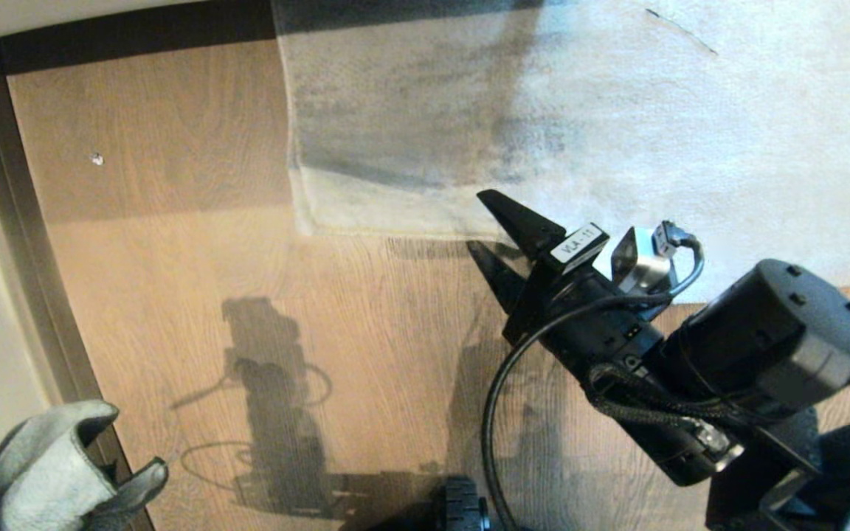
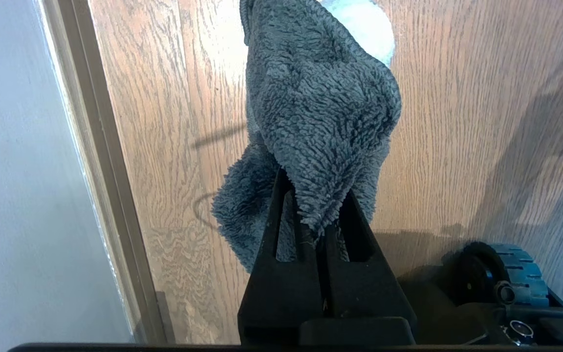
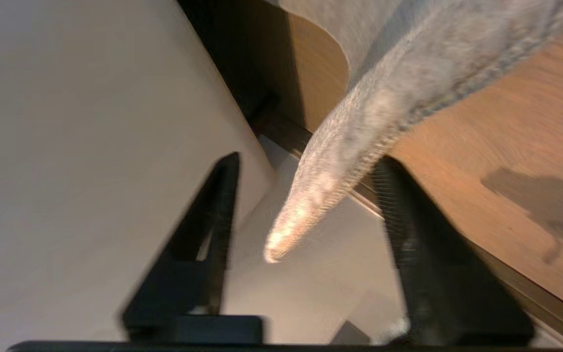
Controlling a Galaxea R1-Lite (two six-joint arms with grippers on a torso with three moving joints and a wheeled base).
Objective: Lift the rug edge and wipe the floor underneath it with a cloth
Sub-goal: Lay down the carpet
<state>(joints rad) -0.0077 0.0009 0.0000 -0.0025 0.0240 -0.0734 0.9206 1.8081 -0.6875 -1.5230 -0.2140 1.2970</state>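
- While the right hand [image 1: 495,234] hovers at the rug edge [image 1: 395,221], its two black fingers stand spread, one over the pale rug and one over the floor [image 1: 174,258] just beside the border.
- Seen from the right wrist, the rug edge [image 3: 355,161] hangs loose as a grey flap between the spread fingers [image 3: 203,234]; it lies close against one finger, and I cannot tell whether it touches. Nothing pinches it.
- From the head camera the rug's near corner appears folded back, showing a paler woven backing along the border, with a darker mottled patch further in.
- Well apart from the rug edge, toward the skirting strip [image 1: 34,243], the left hand [image 2: 318,210] is pressed together, pinching the cloth [image 2: 320,107].
- That cloth [image 1: 49,464] is a fluffy grey terry rag, bunched above the fingertips, with a lighter face showing at its far end; it hangs over the floor [image 2: 164,122] near the skirting strip [image 2: 100,146].
- Between the cloth and the rug edge the brown wood-grain planks carry the dark shadow of the robot's arm.
- A small pale speck [image 1: 97,158] lies on the floor, between the skirting strip and the rug edge.
- A black wheel [image 1: 462,505] of the base shows on the near side of the floor, well apart from the rug edge.
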